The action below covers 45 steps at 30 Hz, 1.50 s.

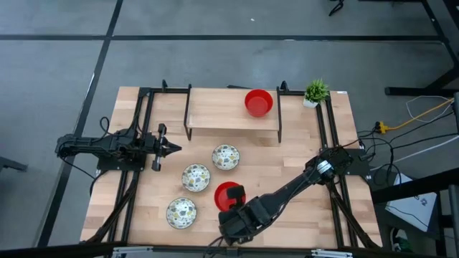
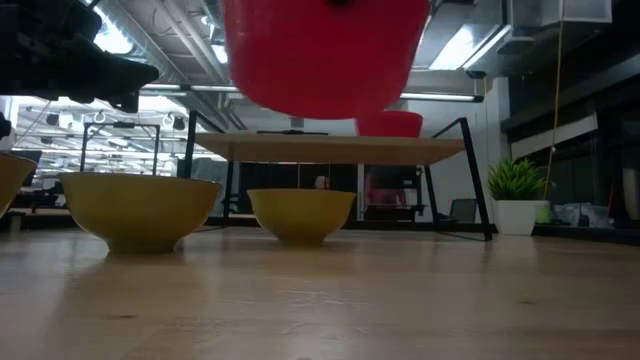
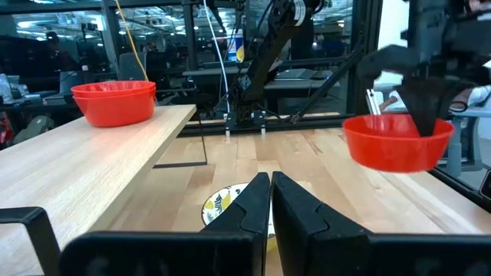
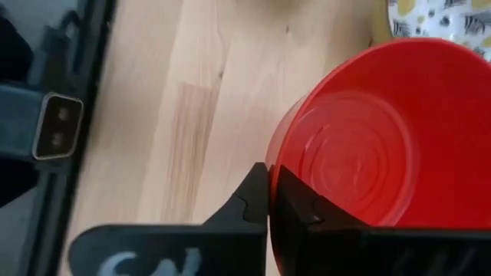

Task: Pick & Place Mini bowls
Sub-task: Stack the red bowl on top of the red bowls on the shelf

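A glossy red mini bowl (image 1: 226, 192) hangs in my right gripper (image 1: 234, 204) above the table's near middle; the low view shows this red bowl (image 2: 320, 50) well off the tabletop. Red bowls (image 1: 259, 102) sit stacked on the raised wooden shelf (image 1: 215, 115). Three cream floral bowls (image 1: 225, 156), (image 1: 196, 177), (image 1: 181, 212) stand on their bases on the table. My left gripper (image 1: 174, 149) waits shut at the table's left, level, pointing right, holding nothing. My right gripper (image 4: 268, 172) pinches the red bowl's rim (image 4: 278, 149) on its near side, one finger (image 4: 299, 211) inside the bowl and one finger (image 4: 247, 203) outside. The fingers come from above, pointing down. The bowl (image 3: 397, 142) is lifted clear and hangs roughly level.
The shelf stands on thin black legs (image 1: 188, 115) across the far middle. A small green potted plant (image 1: 315, 92) sits at the far right corner. Black frame rails (image 1: 136, 122) run along both sides. Bare wood lies right of the floral bowls.
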Each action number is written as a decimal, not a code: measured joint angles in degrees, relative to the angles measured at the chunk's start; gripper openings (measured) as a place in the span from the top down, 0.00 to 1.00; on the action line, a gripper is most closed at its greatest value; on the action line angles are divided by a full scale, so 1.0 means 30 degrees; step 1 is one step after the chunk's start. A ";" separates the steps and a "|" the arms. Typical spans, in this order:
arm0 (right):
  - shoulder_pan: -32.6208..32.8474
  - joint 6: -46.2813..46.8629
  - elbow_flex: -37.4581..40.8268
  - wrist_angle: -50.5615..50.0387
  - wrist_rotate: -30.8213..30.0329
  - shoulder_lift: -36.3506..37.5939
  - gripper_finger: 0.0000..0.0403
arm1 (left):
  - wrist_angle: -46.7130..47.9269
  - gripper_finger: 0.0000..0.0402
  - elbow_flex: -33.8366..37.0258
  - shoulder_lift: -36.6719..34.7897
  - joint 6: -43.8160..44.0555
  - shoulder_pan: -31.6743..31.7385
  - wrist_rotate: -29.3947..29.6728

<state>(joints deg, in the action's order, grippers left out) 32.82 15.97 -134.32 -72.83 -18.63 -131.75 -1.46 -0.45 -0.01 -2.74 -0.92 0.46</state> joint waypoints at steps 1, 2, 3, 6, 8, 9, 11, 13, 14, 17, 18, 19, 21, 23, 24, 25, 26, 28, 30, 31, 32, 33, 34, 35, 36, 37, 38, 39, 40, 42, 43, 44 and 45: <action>-0.0144 0.0032 0.0001 -0.0081 0.0196 0.0123 0.99 | -0.0011 0.97 -0.0007 0.0000 0.0000 0.0001 -0.0009; -0.0274 0.0112 -0.0085 -0.0136 0.0306 0.0320 0.99 | 0.0001 0.97 -0.0005 0.0000 0.0000 0.0000 -0.0003; -0.0381 0.0232 -0.0197 -0.0238 0.0269 0.0429 0.99 | 0.0012 0.97 -0.0007 0.0000 0.0000 0.0005 -0.0010; -0.0771 0.0394 -0.0218 -0.0084 0.0229 0.0991 0.99 | 0.0002 0.97 -0.0003 0.0000 0.0000 0.0001 -0.0006; -0.1024 0.0579 -0.0225 -0.0073 0.0128 0.1211 0.99 | 0.0002 0.98 0.0000 0.0000 0.0000 -0.0001 -0.0010; -0.1144 0.0590 -0.0218 -0.0067 0.0032 0.1316 0.99 | 0.0002 0.98 -0.0007 0.0000 0.0000 0.0001 -0.0010; -0.1396 0.0585 -0.0218 -0.0021 -0.0297 0.1507 0.99 | 0.0002 0.98 -0.0007 0.0000 0.0000 -0.0002 -0.0010; -0.1619 0.0572 -0.0200 0.0161 -0.0694 0.1810 0.99 | -0.0002 0.98 -0.0007 0.0000 0.0000 -0.0002 -0.0007; -0.1712 0.0540 -0.0211 0.0221 -0.0862 0.1968 0.99 | 0.0002 0.98 -0.0007 0.0000 0.0000 0.0004 -0.0010; -0.2066 0.0294 -0.0225 0.0340 -0.1130 0.2284 0.99 | 0.0002 0.98 -0.0006 0.0000 0.0000 0.0002 -0.0009; -0.2197 0.0148 -0.0225 0.0332 -0.1110 0.2331 0.99 | -0.0005 0.98 -0.0007 0.0000 0.0000 0.0002 -0.0005; -0.2330 0.0022 -0.0225 0.0367 -0.1115 0.2423 0.99 | 0.0002 0.98 -0.0007 0.0000 0.0000 0.0005 -0.0003; -0.2573 -0.0363 -0.0225 0.0311 -0.1101 0.2668 0.99 | -0.0004 0.97 -0.0007 0.0000 0.0000 0.0003 -0.0010; -0.2794 -0.0826 -0.0225 0.0276 -0.1234 0.3091 0.99 | 0.0001 0.97 -0.0007 0.0000 0.0000 0.0005 -0.0003; -0.2941 -0.1060 -0.0225 0.0252 -0.1370 0.3273 0.99 | -0.0005 0.97 -0.0007 0.0000 0.0000 -0.0003 -0.0010; -0.3083 -0.1344 -0.0225 0.0287 -0.1515 0.3484 0.99 | 0.0008 0.97 -0.0007 0.0000 0.0000 -0.0002 -0.0009; -0.3203 -0.1629 -0.0225 0.0213 -0.1681 0.3702 0.99 | 0.0009 0.97 -0.0007 0.0000 0.0000 0.0005 -0.0010; -0.3489 -0.2100 -0.0225 -0.0045 -0.1869 0.4049 0.99 | -0.0002 0.97 -0.0003 0.0000 0.0000 0.0005 -0.0010; -0.3817 -0.2533 -0.0225 -0.0499 -0.1917 0.4351 0.99 | -0.0005 0.97 -0.0007 0.0000 0.0000 0.0005 -0.0010; -0.3972 -0.2663 -0.0225 -0.0765 -0.1921 0.4534 0.99 | 0.0002 0.97 -0.0007 0.0000 0.0000 0.0005 -0.0003; -0.4154 -0.2900 -0.0225 -0.1027 -0.1917 0.4709 0.99 | 0.0002 0.97 -0.0007 0.0000 0.0000 0.0005 -0.0003; -0.4338 -0.3108 -0.0225 -0.1269 -0.1921 0.4880 0.99 | 0.0002 0.97 -0.0006 0.0000 0.0000 0.0005 -0.0010; -0.4517 -0.3406 -0.0225 -0.1476 -0.1939 0.5060 0.99 | 0.0002 0.97 -0.0007 0.0000 0.0000 0.0003 -0.0010; -0.4699 -0.3711 -0.0225 -0.1789 -0.1939 0.5236 0.99 | 0.0002 0.97 -0.0005 0.0000 0.0000 0.0002 -0.0009; -0.4897 -0.4076 -0.0225 -0.2112 -0.1939 0.5351 0.99 | 0.0002 0.97 -0.0005 0.0000 0.0000 0.0000 -0.0010; -0.5058 -0.4453 -0.0225 -0.2367 -0.1939 0.5485 0.99 | 0.0002 0.97 -0.0007 0.0000 0.0000 -0.0003 -0.0010; -0.5247 -0.4782 -0.0225 -0.2608 -0.1939 0.5530 0.99 | -0.0001 0.97 -0.0007 0.0000 0.0000 0.0005 -0.0010; -0.5459 -0.5109 -0.0225 -0.2796 -0.1941 0.5601 0.99 | -0.0003 0.97 -0.0007 0.0000 0.0000 0.0005 -0.0005; -0.5611 -0.5365 -0.0225 -0.2968 -0.1934 0.5756 0.99 | 0.0002 0.98 -0.0007 0.0000 0.0000 -0.0003 -0.0010; -0.6012 -0.5944 -0.0218 -0.3134 -0.1925 0.5988 0.99 | 0.0001 0.98 -0.0007 0.0000 0.0000 0.0004 -0.0003; -0.6197 -0.6161 -0.0218 -0.3212 -0.1925 0.6191 0.99 | 0.0002 0.98 -0.0001 0.0000 0.0000 0.0005 -0.0009; -0.6406 -0.6394 -0.0218 -0.3367 -0.1917 0.6358 0.99 | -0.0005 0.98 -0.0007 0.0000 0.0000 0.0005 -0.0005; -0.6607 -0.6492 -0.0223 -0.3495 -0.1925 0.6505 0.99 | 0.0002 0.98 -0.0004 0.0000 0.0000 0.0005 -0.0007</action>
<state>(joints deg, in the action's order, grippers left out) 13.00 -3.51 -134.99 -83.32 -24.40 -112.23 -1.45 -0.46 -0.01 -2.74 -0.91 0.44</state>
